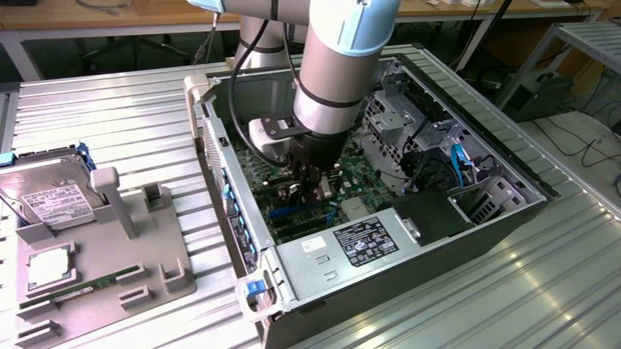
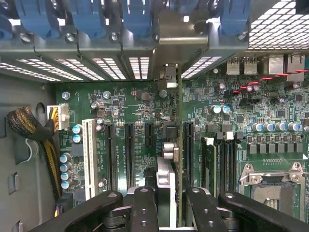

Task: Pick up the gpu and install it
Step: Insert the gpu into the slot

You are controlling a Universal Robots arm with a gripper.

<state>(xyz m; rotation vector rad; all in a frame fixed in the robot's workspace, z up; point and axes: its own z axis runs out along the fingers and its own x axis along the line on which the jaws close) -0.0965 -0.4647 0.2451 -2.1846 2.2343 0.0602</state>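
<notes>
The gpu [image 2: 179,145] appears edge-on in the wrist view as a thin green board with a silver block on one side. It stands upright over the motherboard [image 2: 135,106], in line with the black expansion slots [image 2: 129,154]. Its metal end reaches the case's rear slot opening [image 2: 169,77]. My gripper [image 2: 170,195] is shut on the card, with one black finger [image 2: 145,208] on each side. In the exterior view the gripper [image 1: 310,190] is low inside the open computer case [image 1: 388,291], just above the green motherboard [image 1: 364,182].
A power supply [image 1: 359,243] sits near the case's front edge. Blue latches [image 2: 87,19] line the rear wall, and a braided cable bundle [image 2: 29,125] and the CPU socket [image 2: 275,186] flank the slots. A grey holder [image 1: 107,269] outside carries a hard drive [image 1: 54,200] and memory stick [image 1: 92,285].
</notes>
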